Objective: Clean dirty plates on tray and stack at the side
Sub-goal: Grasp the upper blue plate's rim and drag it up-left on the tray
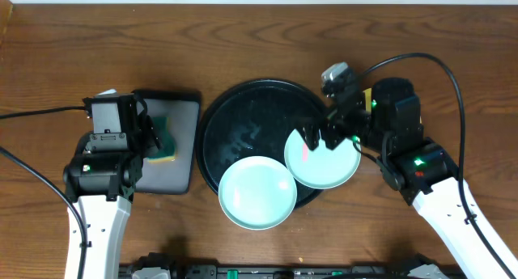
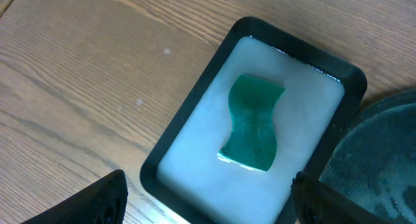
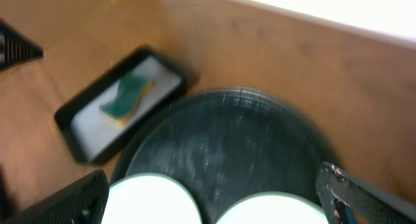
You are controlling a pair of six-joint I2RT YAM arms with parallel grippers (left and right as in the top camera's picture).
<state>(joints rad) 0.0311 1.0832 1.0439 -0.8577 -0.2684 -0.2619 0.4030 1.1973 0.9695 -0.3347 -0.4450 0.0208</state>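
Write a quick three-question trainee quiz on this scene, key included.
1. True or false: the green sponge lies in the rectangular tray.
2. Multiple choice: the plate with the clear red smear sits at the round tray's A) left edge, B) centre, C) right edge.
3. Fill in: the right gripper over that plate has its jaws ___.
Key: 1 true; 2 C; 3 open.
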